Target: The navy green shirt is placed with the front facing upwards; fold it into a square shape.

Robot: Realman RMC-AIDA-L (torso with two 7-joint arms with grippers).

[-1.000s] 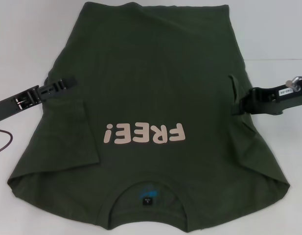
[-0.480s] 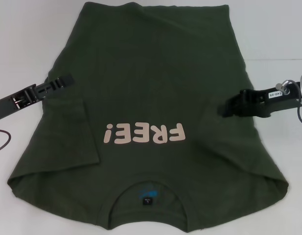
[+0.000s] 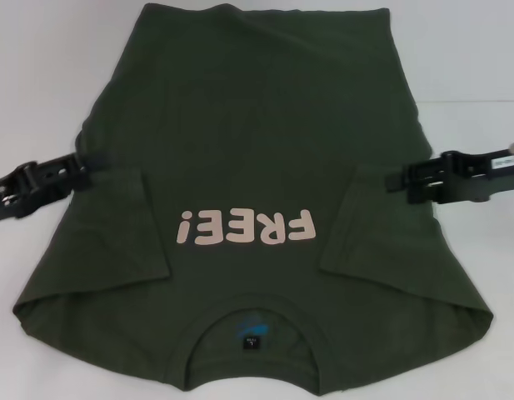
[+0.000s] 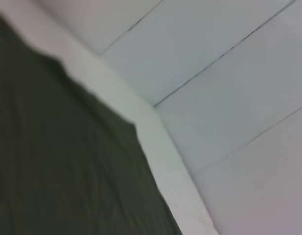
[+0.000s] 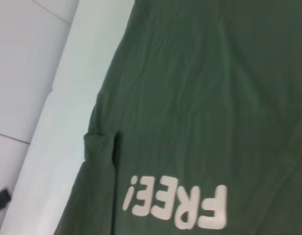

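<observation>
The navy green shirt (image 3: 257,125) lies flat on the white table, front up, collar nearest me and the pale "FREE!" print (image 3: 244,227) upside down. Its left sleeve (image 3: 127,225) and right sleeve (image 3: 369,225) are both folded inward onto the body. My left gripper (image 3: 80,167) is raised well above the table at the shirt's left edge, level with the sleeve fold. At the right edge, my right gripper (image 3: 394,182) is open and holds nothing. The right wrist view shows the shirt (image 5: 199,98) with its print (image 5: 177,203). Dark cloth of the shirt (image 4: 53,161) fills part of the left wrist view.
The white table (image 3: 473,67) shows bare on both sides of the shirt. The collar and its blue label (image 3: 252,333) lie close to the front edge. The table's edge (image 4: 155,147) and the tiled floor (image 4: 229,73) beyond it appear in the left wrist view.
The right gripper carried the right sleeve inward, let it go and drew back to the right; the sleeve now lies flat. The left gripper pulled back left, off the shirt.
</observation>
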